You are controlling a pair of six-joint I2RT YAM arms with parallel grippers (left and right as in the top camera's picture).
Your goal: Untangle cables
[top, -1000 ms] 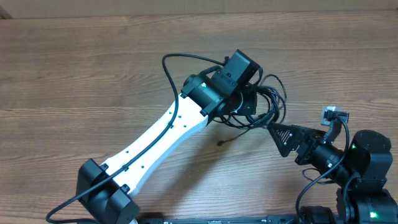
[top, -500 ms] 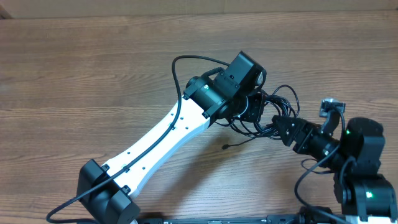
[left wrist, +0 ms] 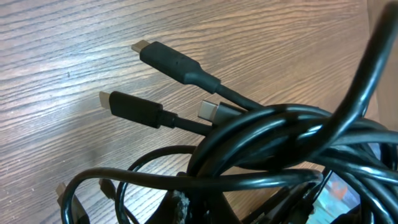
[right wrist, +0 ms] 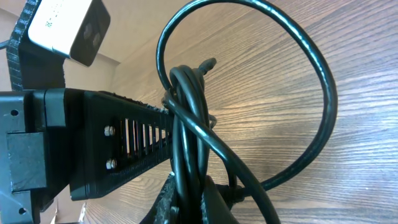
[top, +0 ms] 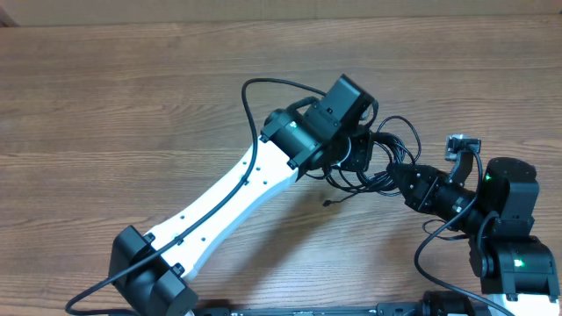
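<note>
The cables (top: 387,147) form a tangled black bundle held between both arms, right of the table's centre. My left gripper (top: 358,158) is shut on the bundle's left side. In the left wrist view the cables (left wrist: 280,134) loop just above my left gripper (left wrist: 208,208), and three silver-tipped plugs (left wrist: 171,62) point out over the wood. My right gripper (top: 397,174) is shut on the bundle's right side. In the right wrist view several strands of the cables (right wrist: 186,124) run down between the pads of my right gripper (right wrist: 198,202). One thin plug end (top: 327,204) trails loose below.
The left arm's white link (top: 228,197) crosses the table diagonally from the front left. The right arm's base (top: 514,254) stands at the front right. In the right wrist view the left gripper's black body (right wrist: 81,143) and its white camera (right wrist: 68,25) fill the left side.
My right gripper moved slightly toward the table's back, into the bundle and closed on its strands. The left gripper and bundle shifted slightly right, and the trailing plug end moved with them.
</note>
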